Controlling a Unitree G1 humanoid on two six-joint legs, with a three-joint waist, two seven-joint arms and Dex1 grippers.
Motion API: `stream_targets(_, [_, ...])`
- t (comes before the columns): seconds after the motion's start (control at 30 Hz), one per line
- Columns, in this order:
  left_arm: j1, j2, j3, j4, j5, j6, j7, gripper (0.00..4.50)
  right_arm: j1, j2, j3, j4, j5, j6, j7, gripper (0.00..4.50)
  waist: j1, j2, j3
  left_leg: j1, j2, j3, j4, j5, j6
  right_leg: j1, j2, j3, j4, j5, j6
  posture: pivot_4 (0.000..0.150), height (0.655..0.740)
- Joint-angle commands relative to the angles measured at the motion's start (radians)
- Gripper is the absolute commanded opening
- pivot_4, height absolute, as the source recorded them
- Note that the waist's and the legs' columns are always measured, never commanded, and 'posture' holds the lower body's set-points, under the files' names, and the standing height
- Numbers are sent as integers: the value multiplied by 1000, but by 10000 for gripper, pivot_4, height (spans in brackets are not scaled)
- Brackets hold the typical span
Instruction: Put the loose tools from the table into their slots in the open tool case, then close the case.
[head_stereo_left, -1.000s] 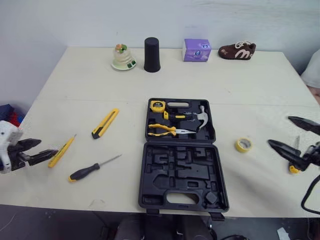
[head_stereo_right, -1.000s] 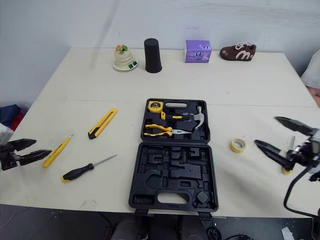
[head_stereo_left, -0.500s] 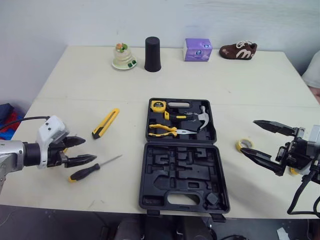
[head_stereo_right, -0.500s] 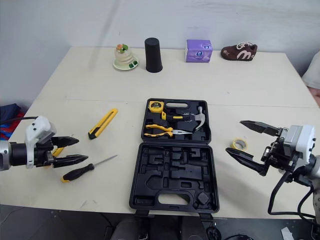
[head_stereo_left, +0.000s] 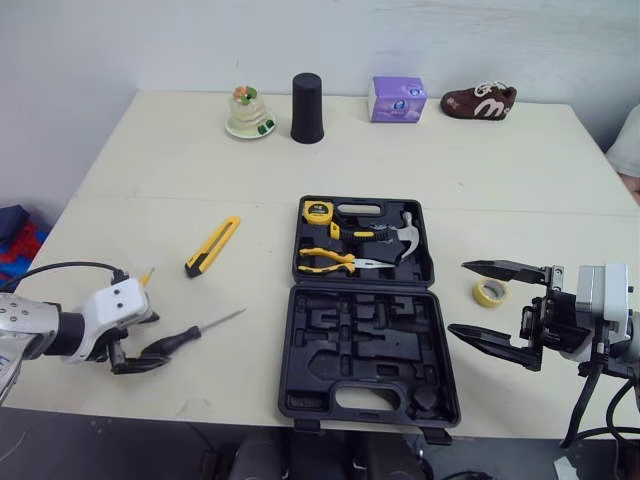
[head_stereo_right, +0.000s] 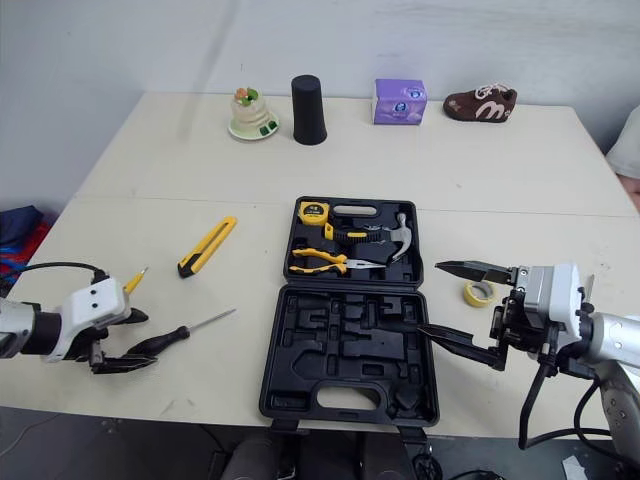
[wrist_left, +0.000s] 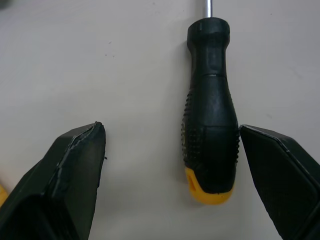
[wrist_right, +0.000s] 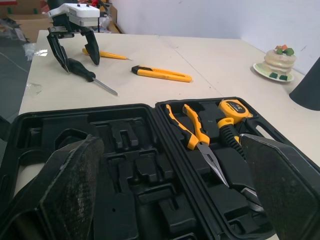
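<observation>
Pale table (head_stereo_left: 150, 160) against a white wall. Toward the middle, black tool case (head_stereo_left: 300, 395) lying open, both halves flat. In the far half: tape measure (head_stereo_left: 316, 211), yellow-handled pliers (head_stereo_left: 330, 259) and hammer (head_stereo_left: 400, 232), each seated in the moulding. In the near half, bare moulded slots.

Loose on the table to the left of the case: screwdriver (wrist_left: 210, 100) with black handle and yellow butt, shaft aimed toward the case; yellow utility knife (head_stereo_left: 211, 246) farther back; thin yellow tool (head_stereo_left: 146, 276) near the left arm, partly hidden behind it. To the right of the case, small tape roll (head_stereo_left: 488, 292), yellow.

Left claw (head_stereo_right: 146, 340) low over the table, spread open, one finger on each side of the screwdriver handle. Handle close to one finger, well apart from the other, not gripped.

Right claw (head_stereo_left: 460, 297) spread wide and empty, raised beside the right edge of the case, fingertips pointing toward it, tape roll just beyond.

Along the far edge of the table: small ornament (head_stereo_left: 247, 112), black cup (head_stereo_left: 306, 94), purple box (head_stereo_left: 397, 99), brown shoe (head_stereo_left: 478, 100).
</observation>
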Motion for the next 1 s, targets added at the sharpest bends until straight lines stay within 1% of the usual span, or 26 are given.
stream_targets(0.03, [-3,-14,-3,-22,-24,13,-31,41976,27,-1,-9,-53,33,3,28,45000,0,0,0,0,0,0,0,0,0,0,0,0,0,0,0,1500,7400])
stream_targets(0.1, [-5,-12,-16,-13,-8,-1,-39,36214,46,7,-7,-69,37,2,33,45000,0,0,0,0,0,0,0,0,0,0,0,0,0,0,0,1500,7400])
stream_targets(0.23, [-53,-38,-30,-8,-26,-1,-44,17142,47,15,-3,-66,24,-12,25,45000,0,0,0,0,0,0,1,0,1,1,0,0,1,0,1,1500,7400])
stream_targets(0.27, [-65,-42,-33,-11,-32,7,-45,12951,47,15,-4,-63,21,-14,24,45000,0,0,0,0,0,0,1,0,1,1,0,0,1,0,1,1500,7400])
stream_targets(0.3, [-72,-39,-41,-10,-24,-4,-55,9826,49,12,-6,-60,14,-17,26,45000,0,0,0,0,0,0,2,0,1,1,0,0,1,1,1,1500,7400])
stream_targets(0.37, [-82,-34,-50,-13,-16,-16,-70,9813,53,8,-9,-56,6,-21,28,45000,-1,0,0,0,0,0,2,0,1,1,0,0,2,1,1,1500,7400])
stream_targets(0.47, [-142,-57,-41,-44,-51,-24,-79,9813,62,7,-24,-41,-3,-28,33,45000,1,0,0,0,0,0,2,0,1,0,0,0,1,0,1,1500,7400])
stream_targets(0.5, [-188,-60,-50,-66,-64,-13,-84,9813,69,5,-38,-30,-11,-35,35,45000,1,0,0,0,0,0,2,0,1,1,0,0,1,0,1,1500,7400])
stream_targets(0.53, [-284,-80,-73,-106,-98,35,-82,9813,81,3,-58,-15,-25,-46,37,45000,3,-1,0,0,0,0,2,0,1,1,0,0,1,0,1,1500,7400])
stream_targets(0.6, [-411,-106,-115,-163,-135,97,-85,9813,101,2,-84,5,-42,-65,42,45000,26,-2,1,-1,-1,-1,4,1,1,1,0,-2,2,1,1,1500,7400])
stream_targets(0.7, [-568,-142,-227,-224,-139,179,-108,9813,130,19,-117,28,-57,-92,37,45000,29,-1,0,-3,-1,-1,12,0,0,2,1,-1,3,2,3,1500,7400])
stream_targets(0.77, [-674,-185,-314,-228,-120,223,-112,9813,148,21,-136,49,-68,-110,40,45000,29,-1,0,-3,-1,1,15,-1,-1,4,5,0,3,2,5,1500,7400])
stream_targets(0.87, [-796,-240,-445,-203,-38,223,-118,9813,180,-6,-158,91,-101,-129,68,45000,27,-2,0,-3,-1,3,18,-1,0,3,12,1,2,4,8,1500,7400])
stream_targets(0.9, [-847,-280,-505,-197,-7,234,-118,9813,192,-17,-172,110,-109,-133,83,45000,24,-2,0,-3,-1,4,18,-1,0,3,13,1,2,4,8,1500,7400])
stream_targets(1.0, [-935,-383,-632,-169,71,261,-91,9813,218,-27,-203,144,-119,-159,112,45000,28,-2,1,-2,0,5,18,-1,0,3,15,4,2,4,8,1500,7400])
